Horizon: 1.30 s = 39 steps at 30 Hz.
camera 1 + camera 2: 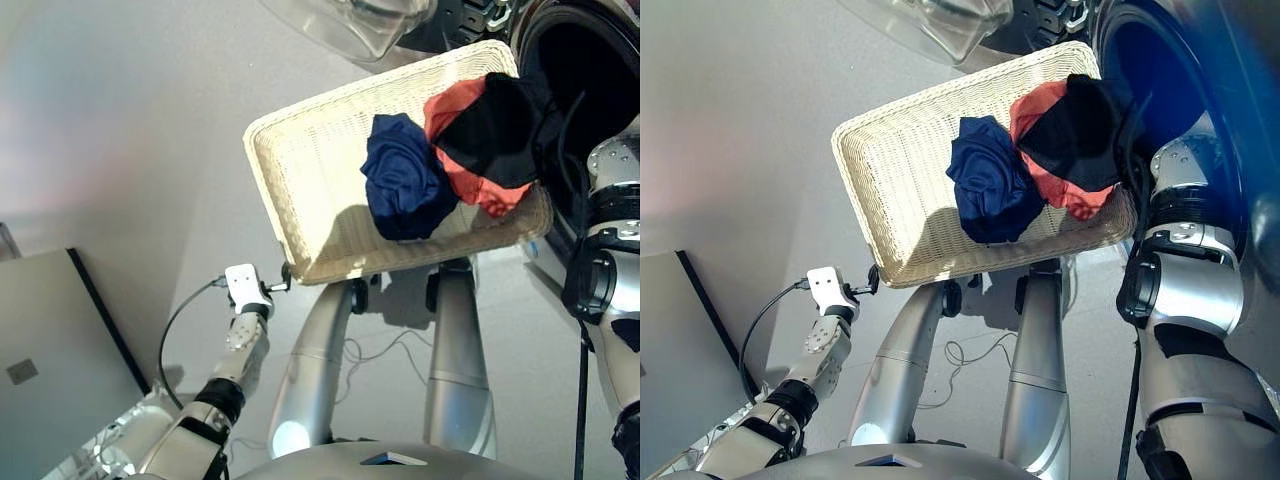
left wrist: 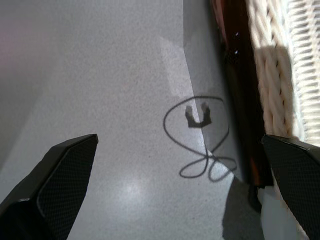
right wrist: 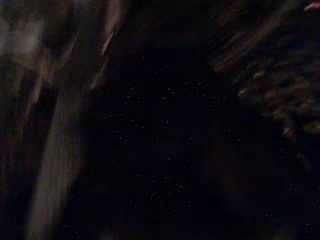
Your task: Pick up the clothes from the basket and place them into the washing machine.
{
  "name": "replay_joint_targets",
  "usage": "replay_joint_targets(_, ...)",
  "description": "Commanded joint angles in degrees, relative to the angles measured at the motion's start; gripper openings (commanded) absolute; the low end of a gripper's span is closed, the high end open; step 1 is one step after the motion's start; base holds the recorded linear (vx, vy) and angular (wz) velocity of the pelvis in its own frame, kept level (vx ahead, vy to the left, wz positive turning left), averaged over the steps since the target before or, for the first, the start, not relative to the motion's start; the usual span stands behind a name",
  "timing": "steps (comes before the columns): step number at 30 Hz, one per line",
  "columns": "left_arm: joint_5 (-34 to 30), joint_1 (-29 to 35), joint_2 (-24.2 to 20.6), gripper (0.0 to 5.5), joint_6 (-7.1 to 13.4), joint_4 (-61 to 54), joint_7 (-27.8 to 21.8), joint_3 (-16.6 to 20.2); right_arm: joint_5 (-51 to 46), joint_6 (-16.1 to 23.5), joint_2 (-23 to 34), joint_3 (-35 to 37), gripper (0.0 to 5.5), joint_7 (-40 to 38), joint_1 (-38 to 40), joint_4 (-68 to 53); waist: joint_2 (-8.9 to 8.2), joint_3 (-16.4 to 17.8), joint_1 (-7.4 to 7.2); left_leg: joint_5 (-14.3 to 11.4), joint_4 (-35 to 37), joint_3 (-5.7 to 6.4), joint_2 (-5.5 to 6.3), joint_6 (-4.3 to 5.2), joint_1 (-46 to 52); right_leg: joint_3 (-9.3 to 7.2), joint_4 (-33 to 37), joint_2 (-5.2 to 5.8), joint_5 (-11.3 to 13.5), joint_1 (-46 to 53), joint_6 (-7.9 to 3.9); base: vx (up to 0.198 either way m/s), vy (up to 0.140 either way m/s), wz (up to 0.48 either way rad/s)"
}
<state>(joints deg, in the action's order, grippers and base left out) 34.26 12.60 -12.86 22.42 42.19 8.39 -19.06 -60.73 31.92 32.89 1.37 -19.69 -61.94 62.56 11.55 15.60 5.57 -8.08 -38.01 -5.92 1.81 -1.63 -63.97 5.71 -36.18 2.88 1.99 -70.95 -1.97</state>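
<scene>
The basket (image 1: 290,175) sits tilted on a stand, its far corner at about 1 o'clock close against the mouth of the washing machine (image 1: 570,60). All three garments are bunched in that end: the navy one (image 1: 405,180) toward the basket's middle, the coral one (image 1: 470,150) beside it, and the black one (image 1: 500,125) lying over the coral and draping toward the drum.

The right arm reaches up at 3 o'clock into the drum opening, so the step in hand looks like carrying the black garment in. To do it well, the cloth should go deep past the door seal, with no trailing edge caught on the basket rim.

The left hand (image 2: 180,165) is spread wide and empty, low at 7 o'clock beside the basket's near rim.

The right hand itself is cut off from the head views, and its wrist view is nearly black, so whether it grips cloth cannot be told. The drum interior is equally dark.
</scene>
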Motion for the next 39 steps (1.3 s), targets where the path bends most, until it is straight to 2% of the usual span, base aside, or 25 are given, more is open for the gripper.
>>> replay_joint_targets(1,0.2,1.2,-1.6,5.50,3.5,-5.7,-2.6,-0.9,4.8,-2.0,-1.9,-5.2,5.50,4.6,4.2,-3.7,-0.83,-3.2,-1.11,1.0,5.7,1.96,-0.40,0.11,2.0,-4.52,4.2,-1.37,-2.4,4.5,0.45,-0.041,-0.064,0.071)
replay_joint_targets(3,0.6,1.2,-2.3,5.50,3.4,-8.2,-3.5,-1.0,7.4,-4.1,-3.5,-8.3,5.50,5.9,5.6,-3.9,-1.33,-3.3,-1.26,1.6,6.6,2.13,-0.53,0.34,2.3,-5.00,5.5,-1.29,-1.8,5.3,0.45,-0.039,-0.058,0.121)
replay_joint_targets(10,3.0,4.5,-2.7,5.50,2.5,-13.0,-5.7,-1.8,16.4,-7.0,-7.8,-16.1,5.50,9.0,12.5,-12.3,-3.30,-3.2,-2.37,3.3,10.0,2.51,-0.75,0.66,4.0,-6.48,9.7,-1.04,0.2,8.1,0.15,0.000,0.000,0.000)
replay_joint_targets(18,2.6,15.9,0.3,5.50,0.3,-3.6,-4.6,-3.8,30.2,-10.2,-7.9,-25.6,5.50,11.8,18.5,-24.1,-6.15,-2.3,-4.80,4.3,11.3,3.26,-1.09,0.78,5.3,-7.30,12.6,-1.27,1.2,10.7,-0.16,0.000,0.000,0.000)
replay_joint_targets(20,2.1,18.2,1.2,5.50,-0.1,-1.0,-4.0,-4.2,31.9,-10.5,-8.3,-27.3,5.50,12.6,19.4,-26.6,-6.74,-2.1,-5.47,3.9,10.5,3.10,-1.41,0.64,4.8,-7.26,12.7,-1.62,1.4,10.4,-0.17,0.000,0.000,0.000)
replay_joint_targets(25,1.0,22.6,2.5,5.50,-1.4,3.7,-4.0,-5.0,44.0,-11.1,-6.4,-30.0,5.50,10.5,20.6,-36.1,-8.17,-1.8,-7.04,3.1,8.6,3.26,-2.79,0.48,2.4,-6.84,13.1,-2.76,1.5,8.7,-0.24,0.000,0.000,0.000)
replay_joint_targets(31,-2.2,26.9,2.9,5.50,-2.9,10.7,-4.1,-5.0,49.0,-11.2,-7.4,-29.5,5.50,9.5,21.6,-39.6,-8.90,-2.2,-9.11,1.5,6.3,3.33,-3.91,0.60,-0.6,-6.54,13.0,-3.84,1.5,6.1,-0.30,0.000,0.000,0.000)
replay_joint_targets(35,-3.1,28.8,3.0,5.50,-3.8,13.6,-4.5,-4.9,50.9,-11.5,-8.8,-30.3,5.50,9.3,22.1,-40.3,-9.46,-2.4,-10.05,0.4,4.2,2.76,-4.51,0.68,-2.6,-6.10,12.0,-4.49,1.3,3.7,-0.36,0.000,0.000,0.000)
replay_joint_targets(39,-6.1,30.5,2.2,5.50,-4.3,14.4,-4.1,-5.9,52.7,-11.5,-8.8,-30.9,5.50,9.6,23.1,-43.4,-9.57,-1.9,-11.11,-2.1,-1.1,1.58,-4.84,0.70,-5.5,-5.86,8.7,-5.23,0.6,0.7,-0.12,-0.004,0.033,-0.172)
